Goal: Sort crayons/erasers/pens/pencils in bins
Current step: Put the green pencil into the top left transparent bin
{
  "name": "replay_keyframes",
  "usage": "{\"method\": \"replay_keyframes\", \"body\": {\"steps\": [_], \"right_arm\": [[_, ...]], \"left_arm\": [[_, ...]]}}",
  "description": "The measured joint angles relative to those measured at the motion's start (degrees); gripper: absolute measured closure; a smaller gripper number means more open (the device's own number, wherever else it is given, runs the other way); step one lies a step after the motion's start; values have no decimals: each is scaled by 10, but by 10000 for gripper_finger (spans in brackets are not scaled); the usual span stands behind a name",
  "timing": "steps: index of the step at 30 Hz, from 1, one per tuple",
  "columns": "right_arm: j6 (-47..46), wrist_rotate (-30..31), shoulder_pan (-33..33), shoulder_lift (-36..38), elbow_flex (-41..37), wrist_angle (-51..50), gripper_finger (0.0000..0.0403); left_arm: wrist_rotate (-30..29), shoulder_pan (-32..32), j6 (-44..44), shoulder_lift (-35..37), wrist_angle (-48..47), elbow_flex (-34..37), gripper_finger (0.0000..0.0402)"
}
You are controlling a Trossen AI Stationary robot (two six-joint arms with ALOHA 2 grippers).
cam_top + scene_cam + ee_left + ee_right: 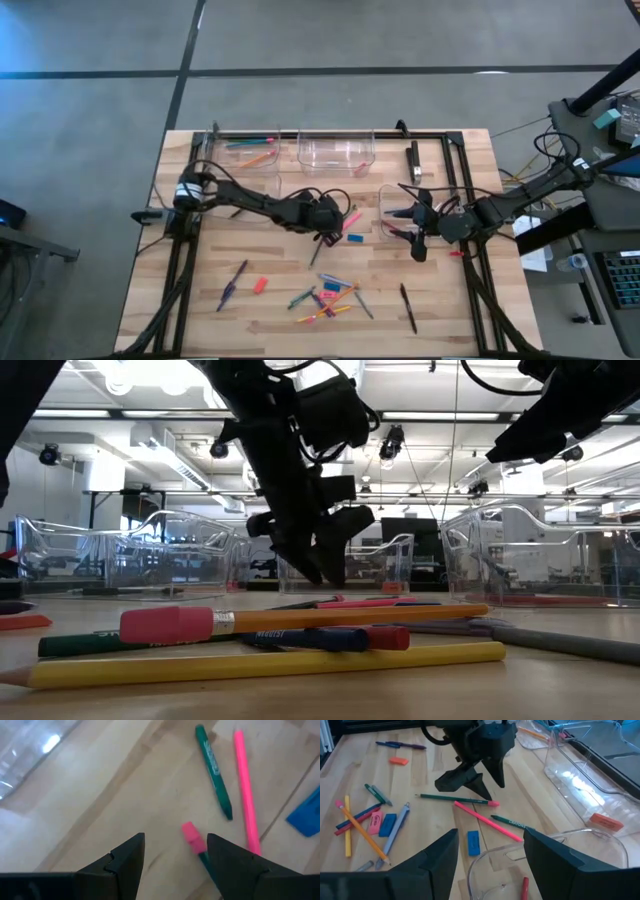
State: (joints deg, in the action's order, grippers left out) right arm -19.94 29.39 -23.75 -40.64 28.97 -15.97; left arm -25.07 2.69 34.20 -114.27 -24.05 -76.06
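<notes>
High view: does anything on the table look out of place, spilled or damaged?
Nothing looks damaged. Loose pencils, crayons and erasers lie scattered across the table, unsorted, as the job expects. One black pen lies apart from the main cluster.

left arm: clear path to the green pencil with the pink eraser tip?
Probably yes. The left end effector hangs open right over the green pencil, its pink eraser end between the fingers. The pink pencil and green crayon lie just beside it, but nothing covers it.
</notes>
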Motion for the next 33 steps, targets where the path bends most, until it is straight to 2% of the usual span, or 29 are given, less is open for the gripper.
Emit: {"method": "replay_keyframes", "body": {"steps": [6,13,17,25,28,33], "right_arm": [[0,0,0,0,0,0,188],[0,0,0,0,-1,0,188],[0,1,0,0,-1,0,188],[4,6,0,0,-1,0,188],[5,6,0,0,-1,1,188],[6,6,0,0,-1,0,188]], "left_arm": [[1,1,0,0,40,14,203],[5,0,0,0,43,27,203],[10,0,0,0,83,52,203],[10,-2,-1,-6,91,55,203],[9,-4,-4,-14,92,54,212],[18,-8,-16,-31,95,52,249]]}}
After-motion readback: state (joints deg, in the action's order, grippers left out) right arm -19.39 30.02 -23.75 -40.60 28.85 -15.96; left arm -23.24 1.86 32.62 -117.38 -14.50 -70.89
